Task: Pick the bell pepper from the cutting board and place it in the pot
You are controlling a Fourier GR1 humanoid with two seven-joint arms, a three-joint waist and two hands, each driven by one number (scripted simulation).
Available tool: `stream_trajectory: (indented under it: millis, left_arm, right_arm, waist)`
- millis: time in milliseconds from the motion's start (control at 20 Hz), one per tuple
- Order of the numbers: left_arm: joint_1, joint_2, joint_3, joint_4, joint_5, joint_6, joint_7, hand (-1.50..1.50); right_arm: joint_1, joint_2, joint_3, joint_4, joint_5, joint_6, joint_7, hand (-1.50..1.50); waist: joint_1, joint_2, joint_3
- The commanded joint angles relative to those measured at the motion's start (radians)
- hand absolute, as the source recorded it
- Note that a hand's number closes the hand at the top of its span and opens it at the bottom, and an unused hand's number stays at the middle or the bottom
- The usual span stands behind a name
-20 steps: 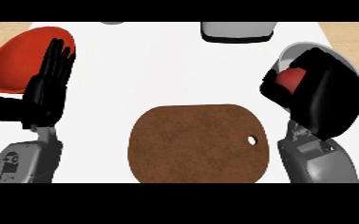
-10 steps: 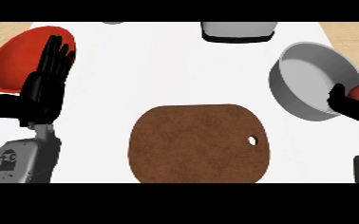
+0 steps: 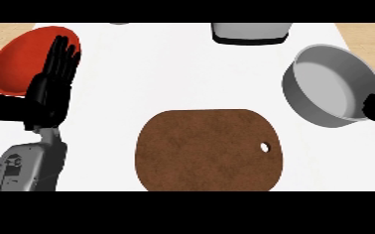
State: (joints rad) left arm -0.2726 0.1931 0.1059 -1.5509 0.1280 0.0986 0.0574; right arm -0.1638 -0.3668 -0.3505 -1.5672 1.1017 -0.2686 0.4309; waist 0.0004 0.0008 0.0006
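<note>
The brown cutting board [image 3: 209, 148] lies bare at the front middle of the white counter. The grey pot [image 3: 327, 85] stands at the right, and its inside shows only grey. No bell pepper shows anywhere in the head view. My left hand [image 3: 50, 87] is open at the left edge, fingers up, resting in front of a red plate [image 3: 26, 54]. Of my right hand [image 3: 369, 107] only a black sliver shows at the right edge, beside the pot's near rim.
A grey container on a black base [image 3: 249, 32] sits at the back of the counter, left of the pot. The wooden floor shows past the counter's far corners. White counter top [image 3: 168, 74] lies between the plate, board and pot.
My right hand, over the pot with something red in it a second ago, has drawn back to the right edge. The red thing no longer shows. The left hand stays still.
</note>
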Motion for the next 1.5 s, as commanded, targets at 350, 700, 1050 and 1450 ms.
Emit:
stream_trajectory:
  millis: [350, 700, 1050, 1450]
  left_arm:
    - [0.019, 0.009, 0.009, -0.018, 0.015, -0.033, 0.005, 0.00]
    - [-0.007, 0.028, 0.057, 0.072, 0.038, -0.070, -0.050, 0.00]
    - [0.013, 0.002, 0.011, -0.055, -0.008, -0.003, 0.043, 0.00]
    - [0.019, -0.004, 0.009, -0.068, -0.005, -0.005, 0.062, 0.00]
  right_arm:
    - [-0.122, -0.030, -0.135, 0.410, -0.276, 0.043, -0.162, -1.50]
    - [-0.189, -0.045, -0.106, 0.566, -0.340, 0.010, -0.390, -1.50]
    - [-0.174, 0.001, -0.215, 0.424, -0.554, -0.007, -0.479, -1.50]
    - [-0.163, 0.023, -0.326, 0.270, -0.749, 0.001, -0.385, -1.50]
  waist:
    - [0.012, 0.001, 0.001]
    - [0.005, 0.002, 0.000]
    - [-0.003, -0.004, 0.000]
    - [-0.005, -0.005, -0.001]
